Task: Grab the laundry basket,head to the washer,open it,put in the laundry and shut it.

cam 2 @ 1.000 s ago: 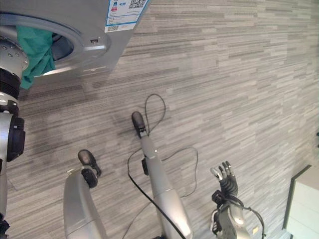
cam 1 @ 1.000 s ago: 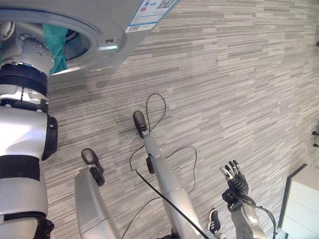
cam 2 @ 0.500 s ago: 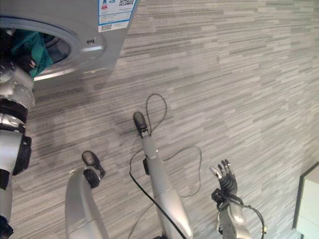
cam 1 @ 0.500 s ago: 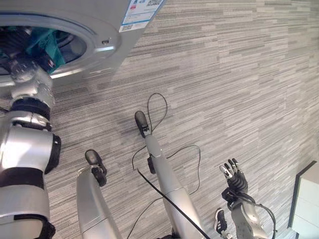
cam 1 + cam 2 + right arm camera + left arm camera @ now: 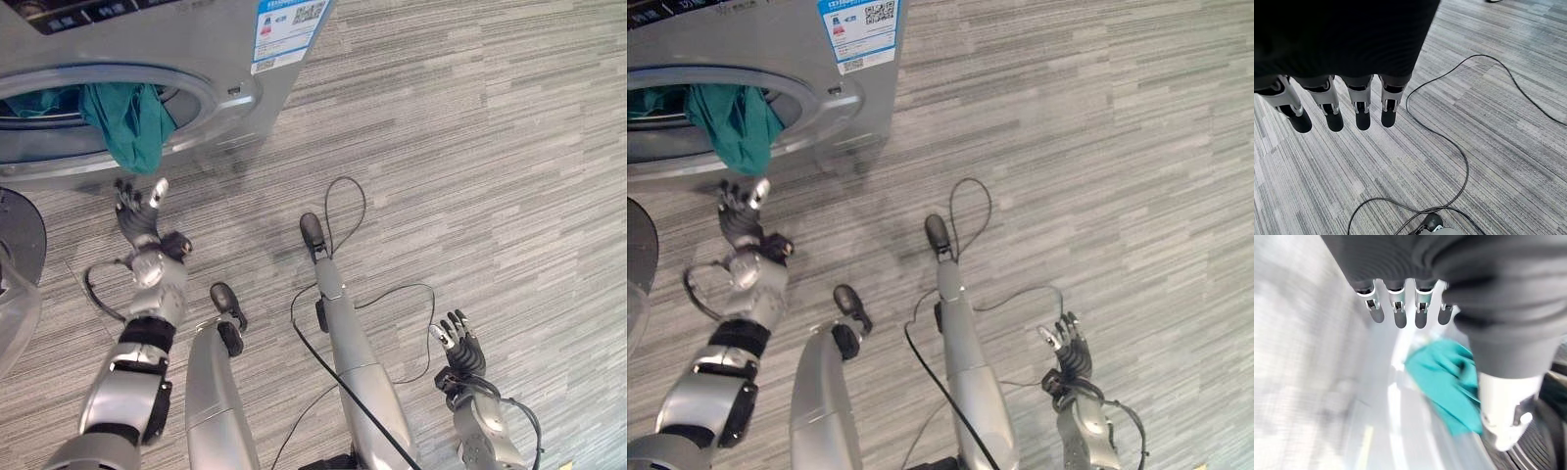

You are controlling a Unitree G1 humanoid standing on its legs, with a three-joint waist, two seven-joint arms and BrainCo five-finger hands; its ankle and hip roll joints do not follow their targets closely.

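The silver washer point(image 5: 196, 39) stands at the upper left with its round port open. A teal cloth point(image 5: 132, 127) hangs out over the port's lower rim point(image 5: 217, 106), the rest of it lying inside the drum. My left hand point(image 5: 138, 212) is just below the cloth and outside the port, open, fingers straight and apart from the cloth. In the left wrist view the teal cloth point(image 5: 1445, 382) drapes past my straight fingers point(image 5: 1399, 316). My right hand point(image 5: 458, 343) hangs low at the right over the floor, open and holding nothing; its fingers point(image 5: 1362, 112) point at bare carpet.
The washer's dark round door point(image 5: 18, 235) stands swung open at the far left edge, close to my left arm. Grey striped carpet point(image 5: 490, 147) covers the floor to the right of the washer.
My left arm has drawn back out of the washer's port; the hand is now outside and below it, and the teal cloth hangs over the rim. The camera has shifted. The right hand has moved down a little.
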